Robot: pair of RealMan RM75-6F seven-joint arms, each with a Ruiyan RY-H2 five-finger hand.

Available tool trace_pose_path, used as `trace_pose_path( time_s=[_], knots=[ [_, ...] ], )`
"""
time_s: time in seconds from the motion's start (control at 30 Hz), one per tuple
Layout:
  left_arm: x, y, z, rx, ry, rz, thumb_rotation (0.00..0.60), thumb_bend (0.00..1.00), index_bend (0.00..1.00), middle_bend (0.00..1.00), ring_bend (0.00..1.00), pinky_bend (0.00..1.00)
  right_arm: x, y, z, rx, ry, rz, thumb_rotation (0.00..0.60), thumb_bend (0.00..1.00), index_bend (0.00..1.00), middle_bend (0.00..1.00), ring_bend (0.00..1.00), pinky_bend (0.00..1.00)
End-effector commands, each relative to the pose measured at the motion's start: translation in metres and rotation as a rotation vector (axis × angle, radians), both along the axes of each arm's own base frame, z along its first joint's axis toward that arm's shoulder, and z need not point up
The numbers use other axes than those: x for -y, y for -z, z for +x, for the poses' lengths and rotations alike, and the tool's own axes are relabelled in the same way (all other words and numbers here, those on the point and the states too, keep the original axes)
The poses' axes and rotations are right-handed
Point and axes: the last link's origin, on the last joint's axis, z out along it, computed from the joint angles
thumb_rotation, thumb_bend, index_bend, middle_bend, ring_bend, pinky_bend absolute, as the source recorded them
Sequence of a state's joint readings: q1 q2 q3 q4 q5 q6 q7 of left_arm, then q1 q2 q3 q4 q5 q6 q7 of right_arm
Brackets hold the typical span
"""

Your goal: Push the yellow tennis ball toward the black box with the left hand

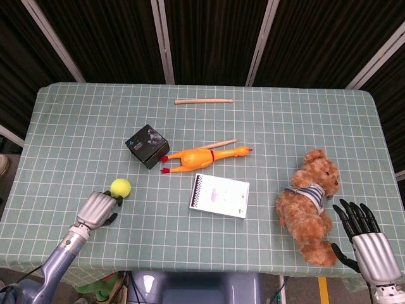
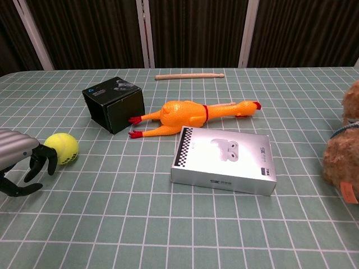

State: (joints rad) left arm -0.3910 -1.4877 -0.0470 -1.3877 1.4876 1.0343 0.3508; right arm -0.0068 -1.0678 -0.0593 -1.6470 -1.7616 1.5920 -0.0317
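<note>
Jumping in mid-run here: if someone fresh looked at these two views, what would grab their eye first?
Probably the bright orange rubber chicken lying mid-table, its feet almost at the black box. Next, the yellow tennis ball near the front left, with the left hand right behind it, fingertips at the ball. The brown teddy bear sprawls on the right, just left of the right hand, whose fingers are spread.

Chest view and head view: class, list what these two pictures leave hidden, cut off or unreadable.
- Teddy bear: chest view, mostly cut off by the right edge.
- Right hand: missing from chest view; head view cuts its wrist at the bottom edge.
- Left hand: chest view, partly cut off by the left edge.
- Print on the white box and black box: too small to read.
</note>
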Motion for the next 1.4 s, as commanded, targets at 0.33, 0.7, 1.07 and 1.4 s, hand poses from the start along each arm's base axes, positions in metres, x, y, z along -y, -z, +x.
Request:
trace_pose_path(
  time_s=[0.33, 0.7, 1.07, 1.4],
  knots=[
    [-0.024, -0.003, -0.011, 0.016, -0.041, 0.026, 0.6, 0.32, 0.45, 0.6, 0.41, 0.61, 0.002, 0.002, 0.0, -0.009, 0.004, 0.003, 0.6, 0.34, 0.0, 0.0, 0.0, 0.0],
    [-0.04, -0.006, -0.012, 0.011, -0.035, 0.03, 0.6, 0.32, 0.44, 0.57, 0.4, 0.58, 0.005, 0.003, 0.0, -0.015, 0.011, 0.006, 0.6, 0.34, 0.0, 0.0, 0.0, 0.0],
    [-0.061, -0.001, -0.015, 0.084, -0.092, 0.017, 0.6, 0.32, 0.44, 0.55, 0.4, 0.58, 0.003, 0.004, 0.0, -0.017, 0.009, 0.003, 0.6, 0.34, 0.0, 0.0, 0.0, 0.0],
    [-0.07, 0.0, -0.014, 0.095, -0.065, 0.023, 0.6, 0.32, 0.41, 0.49, 0.39, 0.58, 0.005, 0.004, 0.0, -0.019, 0.013, 0.008, 0.6, 0.34, 0.0, 0.0, 0.0, 0.0]
  ],
)
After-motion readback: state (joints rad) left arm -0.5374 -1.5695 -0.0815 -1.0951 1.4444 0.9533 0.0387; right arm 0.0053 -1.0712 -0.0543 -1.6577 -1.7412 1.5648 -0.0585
